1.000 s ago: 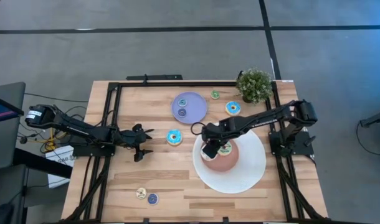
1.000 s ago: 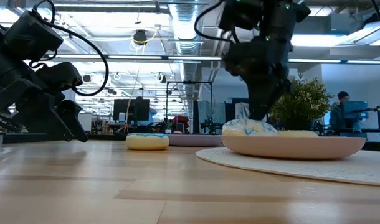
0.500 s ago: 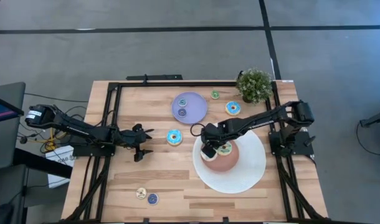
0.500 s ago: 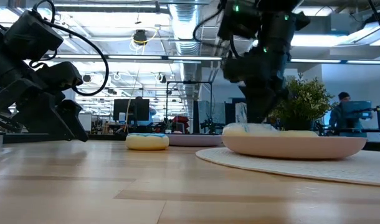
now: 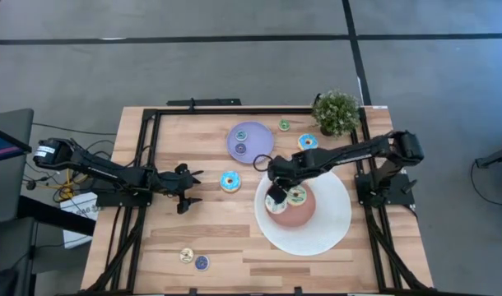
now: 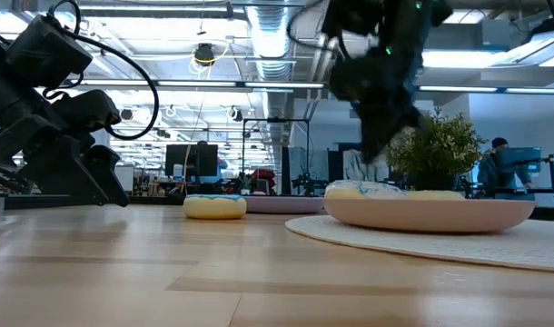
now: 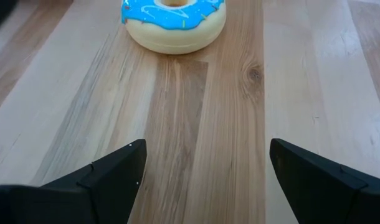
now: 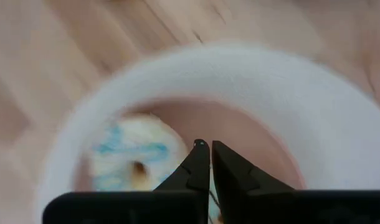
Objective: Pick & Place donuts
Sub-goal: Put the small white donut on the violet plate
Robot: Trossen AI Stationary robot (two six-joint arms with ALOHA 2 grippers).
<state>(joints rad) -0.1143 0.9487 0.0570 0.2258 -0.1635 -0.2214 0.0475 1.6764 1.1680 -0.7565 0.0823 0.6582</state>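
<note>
My right gripper hangs shut and empty over the pink centre of the white plate, just above a cream donut with blue icing that lies flat in it. A yellow-green striped donut lies beside that one. My left gripper is open and low over the table's left middle. A blue-iced donut lies flat on the wood a short way ahead of it, toward the table's right. Another blue donut lies near the plant.
A lavender disc plate with tiny donuts sits toward the far edge, with a tiny green donut beside it. A potted plant stands at the far right corner. Two tiny donuts lie near the near edge. A black frame borders the table.
My right gripper has risen from the cream and blue donut in the pink plate centre. The donut has stayed lying in the plate. The left arm has kept still.
</note>
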